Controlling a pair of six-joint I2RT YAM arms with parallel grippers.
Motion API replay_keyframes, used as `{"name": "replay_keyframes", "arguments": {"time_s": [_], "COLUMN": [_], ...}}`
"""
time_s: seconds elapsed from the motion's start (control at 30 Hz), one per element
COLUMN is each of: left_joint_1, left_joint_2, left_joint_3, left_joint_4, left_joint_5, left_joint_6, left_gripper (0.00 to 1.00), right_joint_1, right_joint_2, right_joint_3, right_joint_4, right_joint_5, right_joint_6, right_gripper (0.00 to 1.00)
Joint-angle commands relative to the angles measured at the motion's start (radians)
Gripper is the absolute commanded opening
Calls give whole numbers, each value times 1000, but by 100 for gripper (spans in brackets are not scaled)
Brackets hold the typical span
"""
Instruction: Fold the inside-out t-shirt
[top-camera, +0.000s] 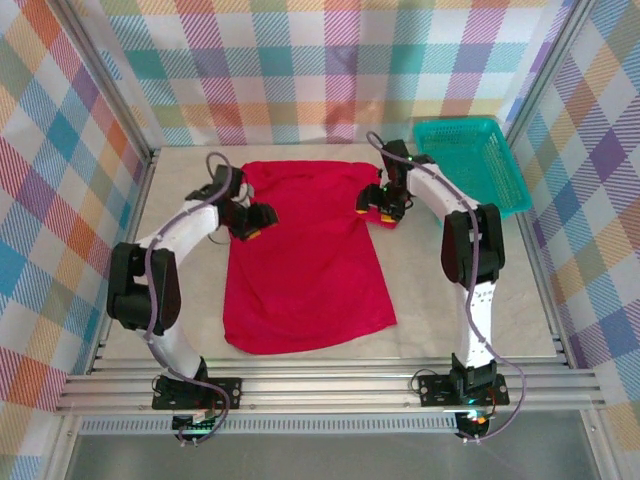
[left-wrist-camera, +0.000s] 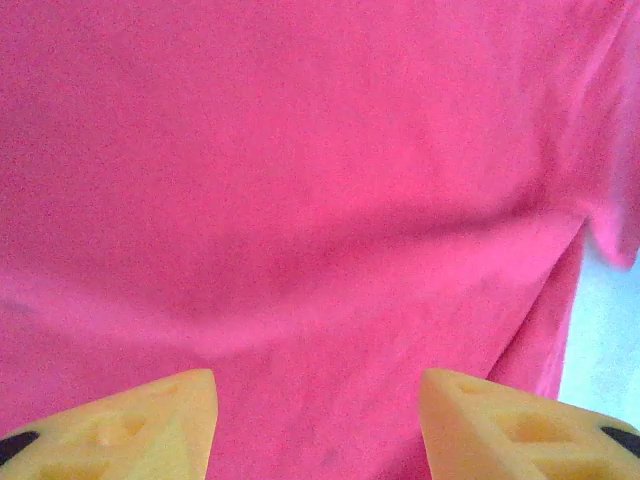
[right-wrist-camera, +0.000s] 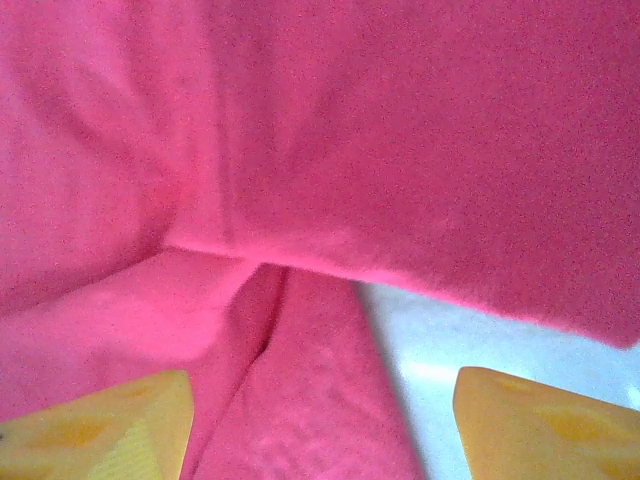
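The inside-out t-shirt (top-camera: 305, 255) lies flat and red in the middle of the table, its length running from back to front. My left gripper (top-camera: 252, 222) is at its left edge near the back, open, with red cloth (left-wrist-camera: 300, 200) spread under its yellow fingertips (left-wrist-camera: 150, 420). My right gripper (top-camera: 378, 205) stands at the shirt's right edge near the back, open. Between its yellow fingertips (right-wrist-camera: 540, 420) I see a folded flap of the red shirt (right-wrist-camera: 300, 400) and a strip of bare table. Neither gripper holds cloth.
A teal plastic basket (top-camera: 470, 160) sits at the back right of the table (top-camera: 420, 300). Plaid-patterned walls enclose the table on three sides. A metal rail runs along the near edge by the arm bases.
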Motion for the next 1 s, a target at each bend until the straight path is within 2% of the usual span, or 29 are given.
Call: {"name": "replay_keyframes", "arguments": {"time_s": [0.0,0.13,0.23,0.37,0.6,0.77,0.83,0.9,0.97], "left_joint_1": [-58,-84,-76,-30,28,49,48,25,-35], "left_joint_2": [-19,1,-1,-31,-151,-204,-222,-259,-292], "left_joint_3": [-101,-194,-245,-314,-335,-362,-368,-364,-334], "left_joint_4": [133,213,210,202,36,-24,-10,37,79], "left_joint_5": [74,105,91,101,23,-23,5,44,16], "left_joint_6": [-96,-137,-123,-108,-6,29,-3,-81,-157], "left_gripper": [55,54,53,53,53,53,53,53,53], "right_joint_1": [-4,-13,-20,-42,-92,-100,-81,-57,-49], "right_joint_2": [62,146,205,247,241,277,262,227,213], "right_joint_3": [14,113,192,249,417,539,495,397,327], "right_joint_4": [83,71,41,17,-51,-133,-126,-54,4], "right_joint_5": [43,74,96,109,156,83,57,38,32], "right_joint_6": [34,43,38,35,10,-14,-23,-38,-37], "right_gripper": [70,66,52,0,0,0,25,44,46]}}
